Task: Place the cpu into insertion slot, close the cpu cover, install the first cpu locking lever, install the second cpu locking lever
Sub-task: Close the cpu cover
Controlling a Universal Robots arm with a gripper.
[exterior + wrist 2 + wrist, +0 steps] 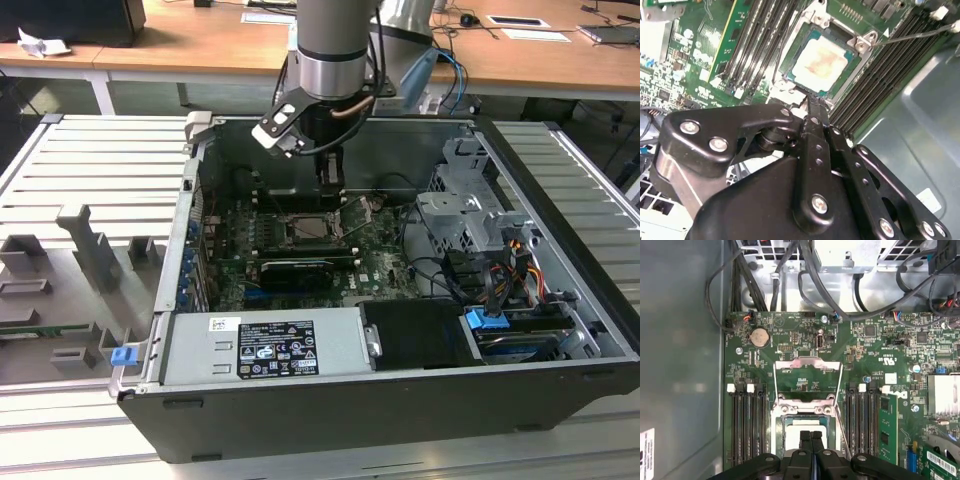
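The cpu [821,61] lies flat inside the insertion slot [863,41] on the green motherboard, its pale lid facing up. In the first wrist view the cpu [796,426] is partly hidden behind my gripper [810,434], which hangs just above the socket's edge with its two fingers pressed together and nothing between them. The cpu cover [810,363] is flipped open and lies back over the board beyond the socket. A thin wire locking lever [840,432] slants beside the socket, unlatched. In the exterior view the gripper [330,180] sits low inside the open computer case, over the socket [315,227].
Black memory slots [747,425] flank the socket on both sides, with a green memory module [887,427] in one. Cable bundles [790,270] run past the board's far edge. A power supply [265,345] and drive cage [470,215] crowd the case.
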